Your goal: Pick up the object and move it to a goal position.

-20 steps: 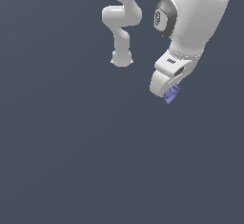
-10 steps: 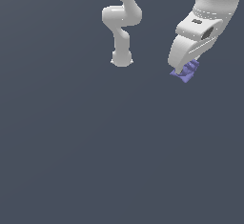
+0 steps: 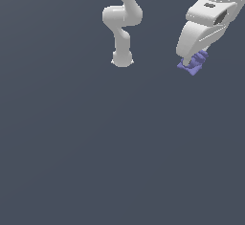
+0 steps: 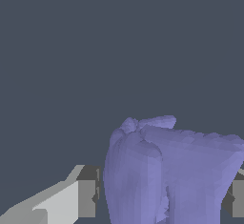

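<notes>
Now carried farther toward the exterior view's right than a second ago, the hand (image 3: 191,62) grips the object (image 3: 193,64) between its fingertips, transport underway.

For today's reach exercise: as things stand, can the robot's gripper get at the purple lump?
Yes, it seems it already has: the purple lump sits between the fingers of the gripper, and the wrist view shows a pad on either side of it, nothing blocking.
</notes>
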